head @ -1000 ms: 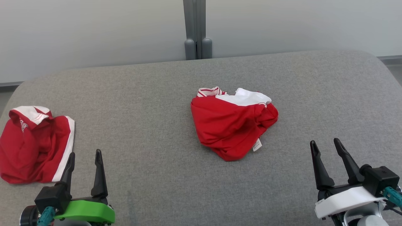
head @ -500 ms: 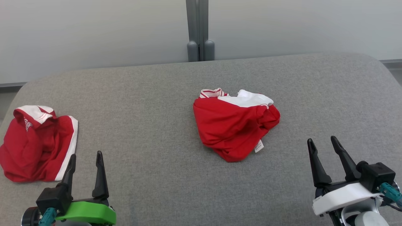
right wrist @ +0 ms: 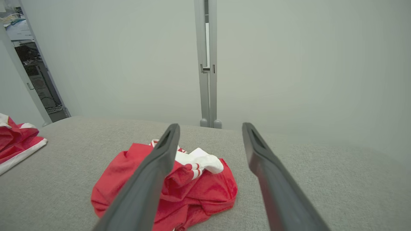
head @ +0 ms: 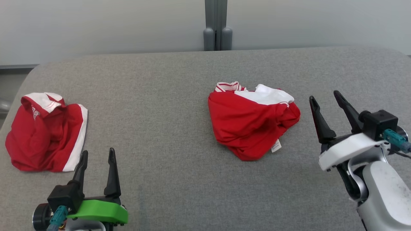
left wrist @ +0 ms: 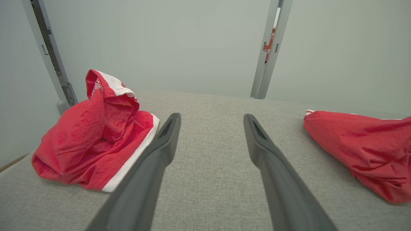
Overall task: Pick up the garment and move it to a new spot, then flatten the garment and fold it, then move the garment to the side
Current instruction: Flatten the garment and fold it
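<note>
Hazards before the pick-up, left to right. We see a second garment [head: 45, 134] near the left edge of the grey table [head: 179, 80]; it could be mistaken for the target. Our left gripper [head: 98, 151] sits with jaws apart, empty. The garment [head: 250, 125] lies crumpled mid-table. Our right gripper [head: 324, 95], jaws spread and empty, hovers just beside it. We judge a shallow pinch may catch one layer and let the bundle slip.

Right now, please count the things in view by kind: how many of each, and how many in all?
Red-and-white garments: 2 (middle garment, left garment)
Open grippers: 2 (left gripper, right gripper)
Total: 4
</note>
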`<state>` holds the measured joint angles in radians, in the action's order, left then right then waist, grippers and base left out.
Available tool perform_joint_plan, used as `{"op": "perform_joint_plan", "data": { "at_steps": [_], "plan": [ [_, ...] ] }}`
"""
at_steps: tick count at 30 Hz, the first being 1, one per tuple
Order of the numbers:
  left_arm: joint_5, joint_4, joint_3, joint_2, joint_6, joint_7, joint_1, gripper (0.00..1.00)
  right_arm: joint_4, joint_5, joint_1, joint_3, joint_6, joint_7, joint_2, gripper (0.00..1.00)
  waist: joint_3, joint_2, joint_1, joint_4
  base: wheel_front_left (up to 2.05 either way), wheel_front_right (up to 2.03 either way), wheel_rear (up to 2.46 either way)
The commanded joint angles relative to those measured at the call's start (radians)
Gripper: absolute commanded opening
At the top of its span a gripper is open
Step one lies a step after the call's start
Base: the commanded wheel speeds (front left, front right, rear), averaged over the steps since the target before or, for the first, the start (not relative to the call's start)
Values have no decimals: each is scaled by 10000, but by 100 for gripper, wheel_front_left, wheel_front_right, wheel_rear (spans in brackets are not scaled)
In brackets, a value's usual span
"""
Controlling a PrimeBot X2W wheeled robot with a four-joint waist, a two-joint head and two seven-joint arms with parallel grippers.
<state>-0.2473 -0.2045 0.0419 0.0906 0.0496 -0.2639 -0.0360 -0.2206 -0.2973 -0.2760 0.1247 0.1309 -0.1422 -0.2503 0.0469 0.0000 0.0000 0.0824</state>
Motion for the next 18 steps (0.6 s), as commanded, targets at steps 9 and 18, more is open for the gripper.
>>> {"op": "perform_joint_plan", "data": {
  "at_steps": [9, 18],
  "plan": [
    [149, -22, 220, -191, -77, -8, -560, 100, -2209, -362, -1817, 772, -5, 110, -64, 100, 722, 0, 0, 459, 0, 0, 0],
    [229, -137, 246, -281, -40, -8, -806, 100, -4338, -1452, -2117, 1241, -5, -225, 512, 100, 922, 0, 0, 545, 0, 0, 0]
  ]
}}
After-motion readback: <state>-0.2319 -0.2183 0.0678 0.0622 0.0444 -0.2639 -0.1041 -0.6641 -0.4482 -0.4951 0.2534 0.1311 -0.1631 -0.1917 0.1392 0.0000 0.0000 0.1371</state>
